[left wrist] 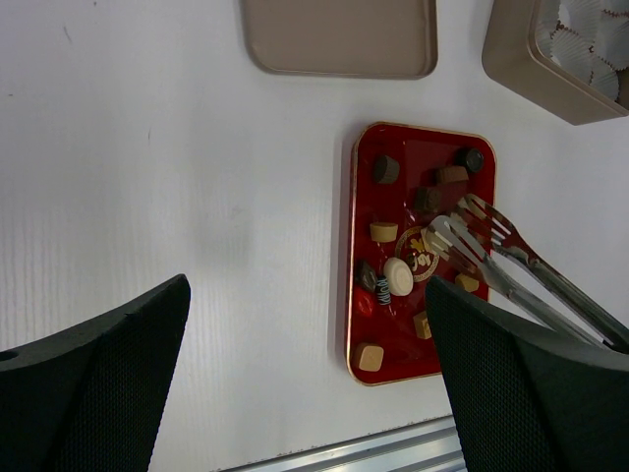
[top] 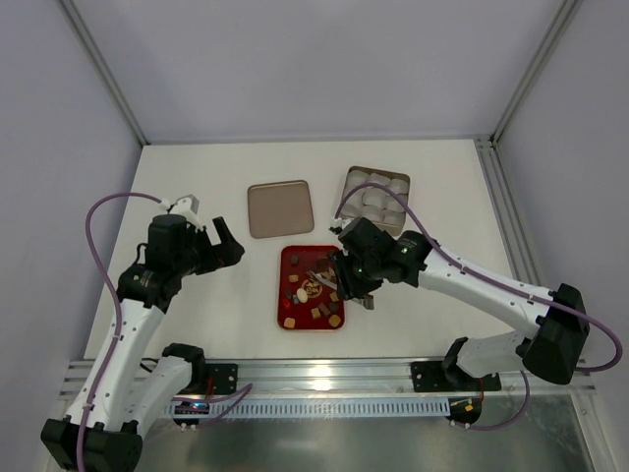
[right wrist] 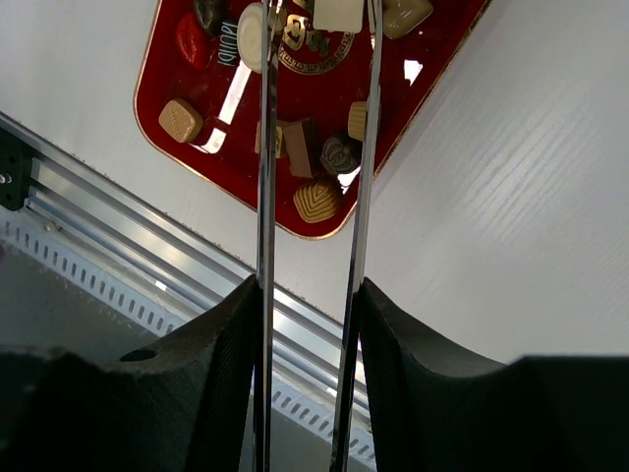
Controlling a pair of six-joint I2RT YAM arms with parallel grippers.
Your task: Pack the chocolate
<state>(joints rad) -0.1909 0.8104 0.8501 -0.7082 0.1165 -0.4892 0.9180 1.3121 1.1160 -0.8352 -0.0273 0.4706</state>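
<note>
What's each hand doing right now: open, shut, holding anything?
Left hand: open, holding nothing.
Right hand: closed on the metal tongs, whose tips are over the red tray.

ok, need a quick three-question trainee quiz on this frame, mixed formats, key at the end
1. True or false: the right hand grips metal tongs above the red tray of chocolate.
2. Multiple choice: the left hand is A) open and empty, B) shut on the tongs, C) out of every view.
3. Fill in: the open box holds white paper ____.
Key: 1 true; 2 A; 3 cups.
</note>
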